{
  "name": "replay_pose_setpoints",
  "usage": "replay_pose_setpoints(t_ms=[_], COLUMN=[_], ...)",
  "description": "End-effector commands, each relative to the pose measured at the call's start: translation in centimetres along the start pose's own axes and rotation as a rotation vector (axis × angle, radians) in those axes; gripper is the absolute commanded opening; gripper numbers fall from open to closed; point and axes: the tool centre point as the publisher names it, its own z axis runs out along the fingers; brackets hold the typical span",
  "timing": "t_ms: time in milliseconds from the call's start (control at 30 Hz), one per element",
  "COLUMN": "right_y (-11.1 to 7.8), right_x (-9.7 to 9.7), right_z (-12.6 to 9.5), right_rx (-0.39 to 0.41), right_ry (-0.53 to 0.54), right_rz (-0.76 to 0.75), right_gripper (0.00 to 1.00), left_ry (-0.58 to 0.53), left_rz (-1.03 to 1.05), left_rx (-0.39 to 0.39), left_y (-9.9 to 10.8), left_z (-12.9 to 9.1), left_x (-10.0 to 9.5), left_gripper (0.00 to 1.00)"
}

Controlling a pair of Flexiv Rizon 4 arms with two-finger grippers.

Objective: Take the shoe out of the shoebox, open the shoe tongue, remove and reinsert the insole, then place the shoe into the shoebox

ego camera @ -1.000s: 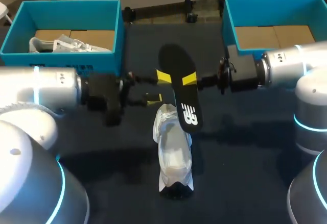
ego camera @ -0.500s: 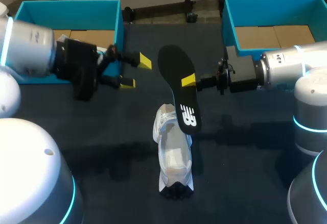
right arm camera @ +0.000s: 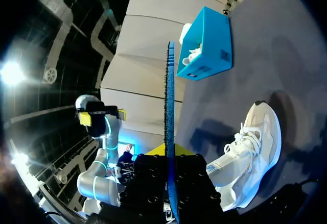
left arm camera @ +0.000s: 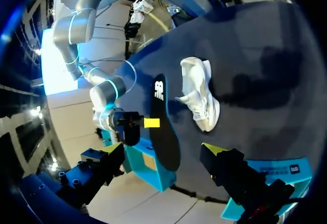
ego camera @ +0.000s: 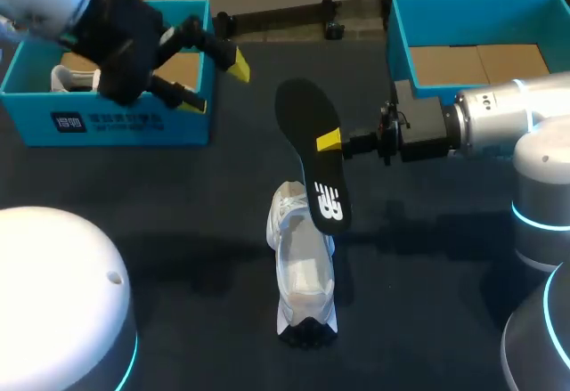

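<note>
A black insole (ego camera: 312, 155) hangs in the air above the white shoe's toe end, with my right gripper (ego camera: 331, 140) shut on its edge from the right. The white shoe (ego camera: 301, 271) lies on the dark table, toe towards the back. In the right wrist view the insole (right arm camera: 169, 106) stands edge-on between the yellow tips of that gripper (right arm camera: 171, 155), with the shoe (right arm camera: 250, 150) beside it. My left gripper (ego camera: 218, 84) is raised at the far left over the left box, open and empty. Its wrist view looks down on the insole (left arm camera: 166, 127) and the shoe (left arm camera: 200, 94).
A blue shoebox (ego camera: 116, 124) at the back left holds another white shoe (ego camera: 76, 77). A second blue shoebox (ego camera: 401, 35) stands at the back right with a bare cardboard floor. Dark tabletop (ego camera: 178, 231) surrounds the shoe.
My left arm has pulled away from the insole, rising and swinging back left to above the left shoebox, fingers open. The right gripper and the insole have stayed in place.
</note>
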Motion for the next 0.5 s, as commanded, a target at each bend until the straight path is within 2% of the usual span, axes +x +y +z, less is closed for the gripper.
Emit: replay_pose_setpoints(t_ms=[33,267,500], right_y=[0.0,0.0,0.0], right_x=[0.0,0.0,0.0], right_z=[0.2,0.2,0.2], right_rx=[-0.002,-0.002,-0.002], right_ry=[-0.002,-0.002,-0.002], right_rz=[0.001,0.001,0.001], right_gripper=[0.00,0.00,0.00], left_ry=[0.307,0.443,0.536], left_rz=[-0.016,-0.044,-0.072], left_rx=[0.188,0.215,0.223], left_y=[1.4,2.2,2.1], left_z=[0.8,1.9,2.6], left_x=[-1.2,-2.2,-3.5], left_gripper=[1.00,1.00,1.00])
